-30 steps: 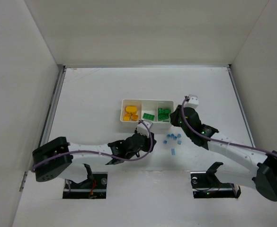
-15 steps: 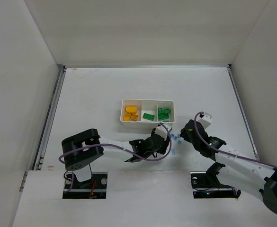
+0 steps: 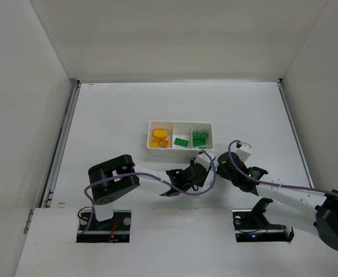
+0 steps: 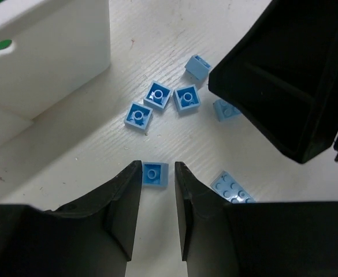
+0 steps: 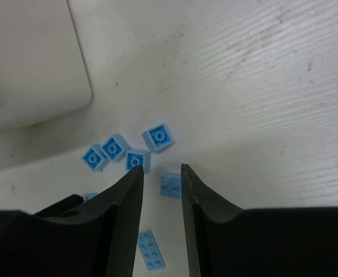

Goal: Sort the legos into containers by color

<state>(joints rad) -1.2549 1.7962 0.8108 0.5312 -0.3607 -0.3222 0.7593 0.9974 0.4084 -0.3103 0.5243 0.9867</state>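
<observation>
The white three-compartment tray (image 3: 180, 122) holds yellow-orange legos (image 3: 159, 138) on the left and green legos in the middle (image 3: 181, 142) and on the right (image 3: 200, 138). Several light blue legos lie on the table just in front of the tray's right end. My left gripper (image 4: 157, 168) is low over them, its jaws narrowly open around one small blue brick (image 4: 155, 173) that lies on the table. My right gripper (image 5: 160, 168) faces it from the other side, open, with another blue brick (image 5: 170, 184) lying between its fingers. In the top view both grippers (image 3: 206, 164) (image 3: 219, 163) hide most of the pile.
The right gripper's black body (image 4: 284, 86) looms close over the pile in the left wrist view. A longer blue brick (image 5: 151, 249) lies under the right fingers. The tray's rounded corner (image 5: 30, 63) is just beyond the pile. White walls enclose the table.
The left gripper swung right, from under the tray to the blue pile, and narrowed its jaws. The right gripper drew back from the tray's right compartment, opened, and came in over the pile.
</observation>
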